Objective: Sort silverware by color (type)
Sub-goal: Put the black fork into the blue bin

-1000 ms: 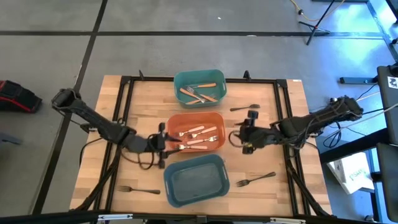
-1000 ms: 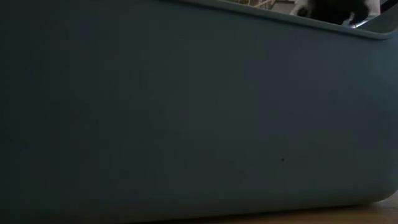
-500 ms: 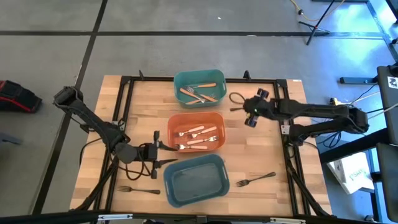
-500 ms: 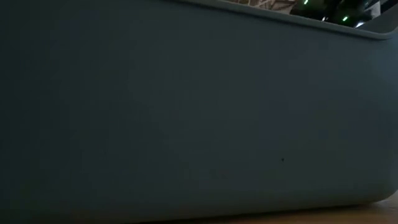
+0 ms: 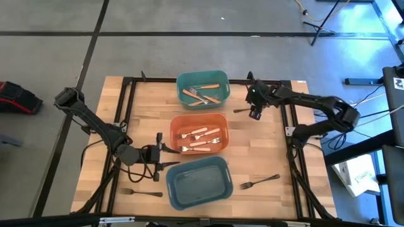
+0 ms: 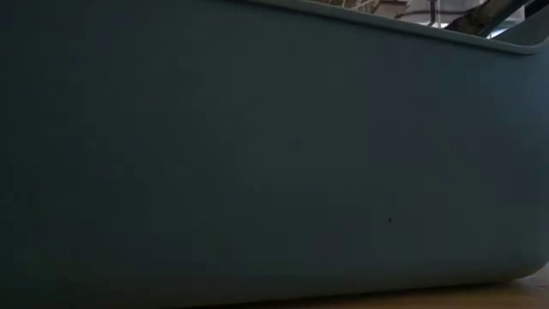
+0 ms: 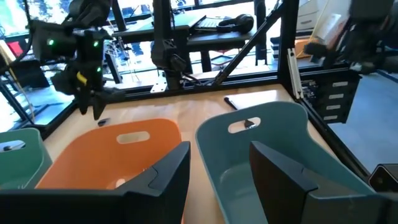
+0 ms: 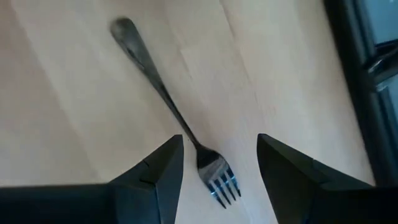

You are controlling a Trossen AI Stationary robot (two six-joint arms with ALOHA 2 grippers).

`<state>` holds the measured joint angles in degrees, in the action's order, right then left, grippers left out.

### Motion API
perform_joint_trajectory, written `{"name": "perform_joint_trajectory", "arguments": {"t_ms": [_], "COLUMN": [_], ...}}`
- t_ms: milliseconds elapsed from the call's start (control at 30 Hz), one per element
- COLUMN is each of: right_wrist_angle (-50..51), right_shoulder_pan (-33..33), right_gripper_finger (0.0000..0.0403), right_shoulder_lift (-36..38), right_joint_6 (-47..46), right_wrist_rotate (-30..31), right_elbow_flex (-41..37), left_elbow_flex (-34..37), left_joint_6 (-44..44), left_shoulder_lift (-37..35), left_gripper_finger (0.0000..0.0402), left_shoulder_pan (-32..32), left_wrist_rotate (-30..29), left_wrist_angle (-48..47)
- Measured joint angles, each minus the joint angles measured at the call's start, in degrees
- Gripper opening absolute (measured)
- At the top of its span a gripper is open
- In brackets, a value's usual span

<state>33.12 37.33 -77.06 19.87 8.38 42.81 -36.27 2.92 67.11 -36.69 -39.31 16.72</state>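
Left end effector (image 5: 165, 156): released, empty, waiting at lower left of centre beside the blue-grey bin (image 5: 198, 183).

Dark fork (image 5: 139, 192): loose on the surface (image 5: 148, 107), lower left.

Orange bin (image 5: 199, 133): centre, holds cream-handled forks.

Right end effector (image 5: 255, 113): released, over the dark metal fork (image 8: 171, 107) at upper right; the wrist view shows its neck between my fingers (image 8: 292, 177).

Risk: thin, flat metal; my closing fingers may skid it aside or scrape wood.

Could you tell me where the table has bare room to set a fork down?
Bare wood lies left of the teal bin and orange bin, and right of the orange bin. The blue-grey bin is empty. It is crowded between the bins, beside the left hand, and under the right hand.
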Motion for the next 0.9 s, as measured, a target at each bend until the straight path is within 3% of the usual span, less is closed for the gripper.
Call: {"name": "perform_joint_trajectory", "arguments": {"t_ms": [333, 700, 900], "right_wrist_angle": [-4.17, -5.5, -5.48], "right_shoulder_pan": [4.04, 3.99, 3.97], "right_gripper_finger": [0.019, 0.0189, 0.0138], "right_shoulder_lift": [-10.89, -12.34, -13.55], "right_joint_6": [2.86, 4.58, 4.64], "right_wrist_rotate": [-1.42, -3.2, -4.08], "right_elbow_flex": [0.18, 0.09, 0.15], "left_elbow_flex": [0.0, 0.0, -0.02], "left_joint_6": [-0.02, 0.02, 0.04], "left_shoulder_lift": [0.01, 0.01, 0.01], "left_gripper_finger": [0.016, 0.016, 0.016], "left_shoulder_pan": [0.0, 0.0, 0.0], "left_wrist_rotate": [0.0, 0.0, 0.01], "left_wrist_angle": [-0.03, -0.23, -0.31]}}
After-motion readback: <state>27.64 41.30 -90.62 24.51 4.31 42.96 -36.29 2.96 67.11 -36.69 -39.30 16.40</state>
